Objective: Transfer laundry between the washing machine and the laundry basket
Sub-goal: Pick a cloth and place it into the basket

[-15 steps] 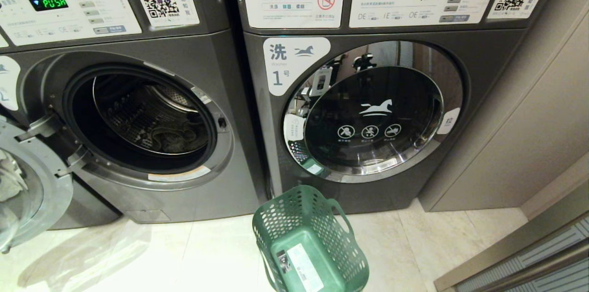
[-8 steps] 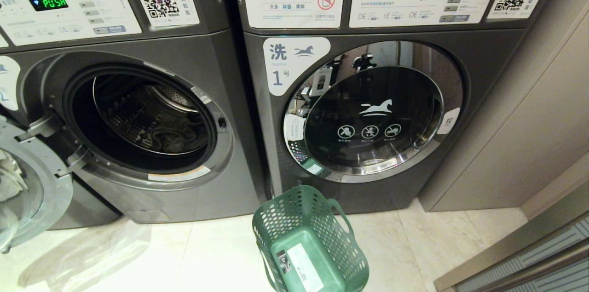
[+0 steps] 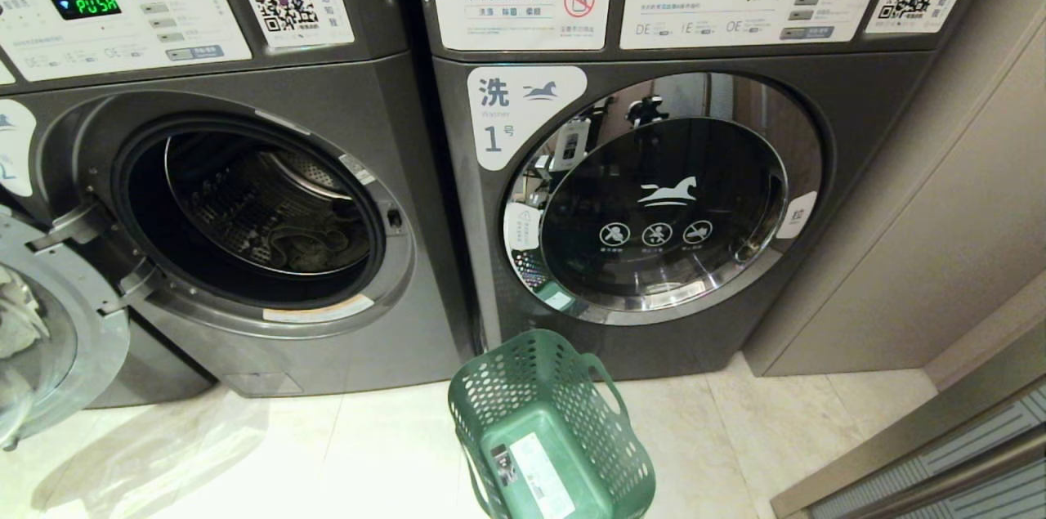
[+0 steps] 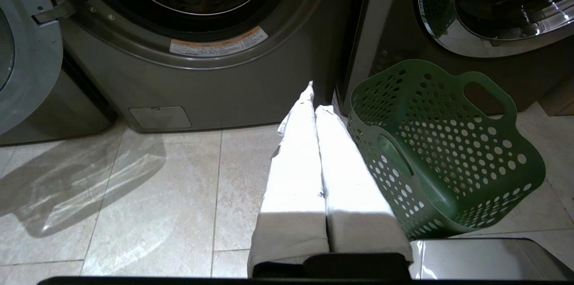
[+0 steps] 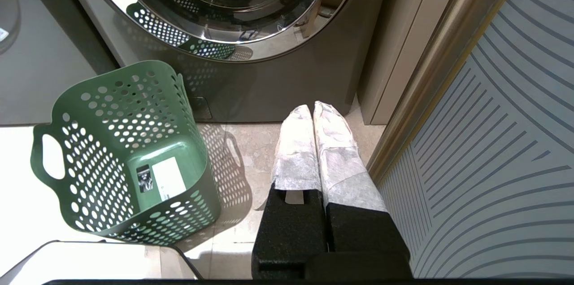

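Green laundry basket (image 3: 547, 429) unmoved since before; both grippers' jaws clenched, empty.

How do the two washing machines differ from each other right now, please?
The left washing machine has its door swung open, and laundry lies in its drum. The right washing machine has its door shut, its dark glass showing only reflections. Both are grey front-loaders and both displays read PUSH.
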